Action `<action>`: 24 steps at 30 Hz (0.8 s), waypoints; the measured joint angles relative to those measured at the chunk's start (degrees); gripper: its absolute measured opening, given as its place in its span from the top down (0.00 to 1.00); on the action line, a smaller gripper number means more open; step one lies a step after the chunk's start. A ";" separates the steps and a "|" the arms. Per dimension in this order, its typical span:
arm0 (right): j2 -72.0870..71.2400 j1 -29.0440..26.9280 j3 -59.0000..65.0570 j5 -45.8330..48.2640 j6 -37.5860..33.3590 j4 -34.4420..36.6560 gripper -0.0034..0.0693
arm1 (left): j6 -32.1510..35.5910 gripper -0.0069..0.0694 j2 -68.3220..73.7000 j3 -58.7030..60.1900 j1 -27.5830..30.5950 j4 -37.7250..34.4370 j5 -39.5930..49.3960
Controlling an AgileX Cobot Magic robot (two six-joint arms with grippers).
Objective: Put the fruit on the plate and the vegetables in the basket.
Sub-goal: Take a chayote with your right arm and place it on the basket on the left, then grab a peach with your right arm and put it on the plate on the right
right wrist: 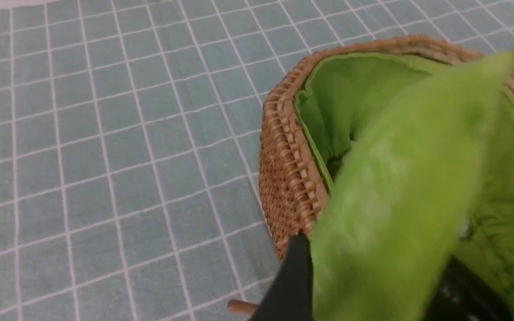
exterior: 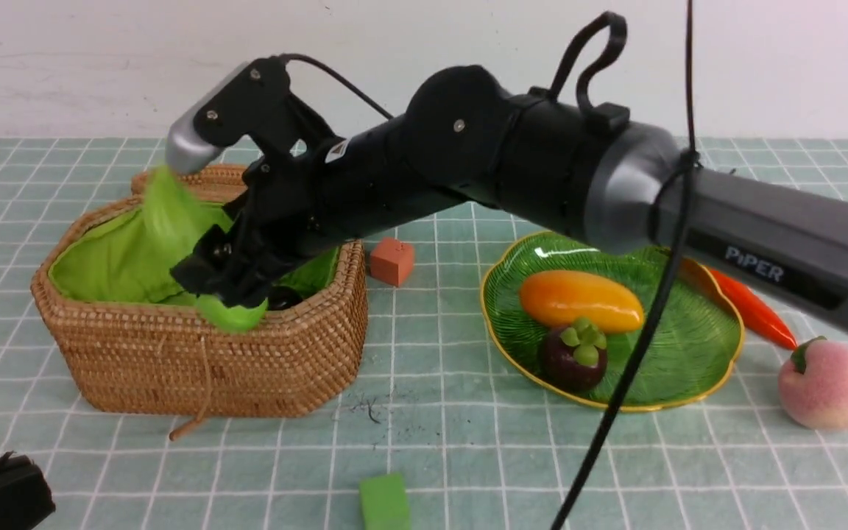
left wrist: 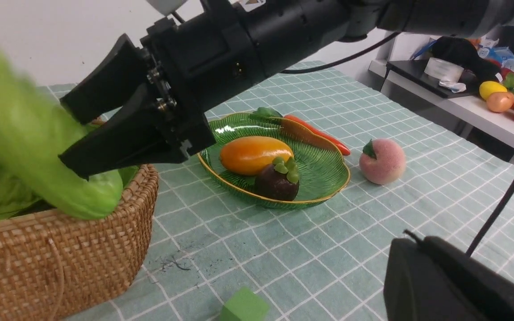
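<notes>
Gourd (left wrist: 38, 133): light green and blurry, tilted over the middle of the basket, its low end just above the rim, right at the tips of the right claw.
Right claw (left wrist: 67, 133): its two black fingers are spread apart and do not squeeze the gourd.
Right arm (exterior: 505, 162): black, it reaches from the right across to the basket.
Left claw (exterior: 4, 493): low at the near left corner, pressed together.
Basket (exterior: 247, 361): tan and woven, on the left, open, with a bright green lining (exterior: 100, 265). Its lid (exterior: 210, 177) lies at the far side. A dark bit shows low inside by the claw, too hidden to say what it is.
Plate (exterior: 689, 368): green glass with a gold edge, on the right.
On the plate: the orange-yellow mango (exterior: 578, 300), and the purple mangosteen (exterior: 573, 357) just beside it on the near side.
Carrot (exterior: 751, 313): on the cloth, just beside the plate's far right edge.
Peach (exterior: 825, 386): on the cloth to the right of the plate, near it but apart.
Orange-red cube (exterior: 392, 260): on the cloth between basket and plate, on the far side.
Green cube (exterior: 383, 502): on the cloth at the near edge.
Cloth (exterior: 468, 456): pale green with white squares, and a few dark specks (exterior: 372, 408) near the basket.
Room: a white wall (exterior: 100, 59) at the far side. The left wrist view shows a side table (left wrist: 462, 100) with more toy fruit (left wrist: 500, 101) and a roll of tape (left wrist: 440, 69).
</notes>
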 joint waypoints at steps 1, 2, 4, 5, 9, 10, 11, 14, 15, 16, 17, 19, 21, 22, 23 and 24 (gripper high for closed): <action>-0.53 -0.12 -0.12 0.70 1.71 -1.19 0.03 | 0.00 0.92 0.00 0.00 0.00 -0.07 0.00; -0.86 -0.21 -0.12 1.18 2.17 -1.93 0.03 | 0.00 0.92 0.00 0.00 0.00 -0.07 0.00; -3.75 -0.69 -0.25 6.06 9.68 -8.28 0.05 | 0.00 0.92 0.00 0.00 0.00 -0.11 0.00; -5.40 -1.00 -0.31 8.30 13.34 -10.98 0.07 | 0.00 0.92 0.00 0.00 0.00 -0.11 0.00; -11.69 -2.48 -0.56 20.23 27.04 -25.71 0.23 | 0.10 0.92 0.00 0.00 0.00 -0.11 0.00; -13.26 -3.24 -0.62 23.87 30.74 -30.71 0.29 | 0.17 0.92 0.00 0.00 0.00 -0.11 0.00; -14.34 -4.02 -0.68 27.50 33.48 -34.66 0.35 | 0.17 0.92 0.00 0.00 0.00 -0.11 0.00; -16.49 -8.11 -0.79 35.73 41.21 -46.63 0.56 | 0.22 0.92 0.00 0.00 0.00 -0.11 0.00; -16.63 -11.13 -0.79 37.31 43.87 -49.40 0.69 | 0.22 0.92 0.00 0.00 0.00 -0.11 0.00; -16.63 -11.97 -0.72 37.43 44.41 -49.79 0.72 | 0.22 0.92 0.00 0.00 0.00 -0.11 0.00; -17.05 -15.03 0.28 37.65 45.84 -49.93 0.83 | 0.22 0.92 0.00 0.00 0.00 -0.14 0.11; -18.43 -20.04 3.86 37.65 46.47 -47.89 0.93 | 0.22 0.92 0.00 0.00 0.00 -0.14 0.17; -20.82 -24.54 8.61 37.59 46.64 -45.27 0.97 | 0.22 0.92 0.00 0.00 0.00 -0.14 0.17; -22.29 -27.28 11.87 37.59 46.80 -44.27 0.97 | 0.22 0.92 0.00 0.00 0.00 -0.14 0.17; -23.53 -30.23 14.70 37.59 46.99 -43.52 0.97 | 0.22 0.92 0.00 0.00 0.00 -0.14 0.17; -23.85 -30.84 16.15 37.46 47.00 -43.23 0.97 | 0.22 0.92 0.00 0.00 0.00 -0.14 0.17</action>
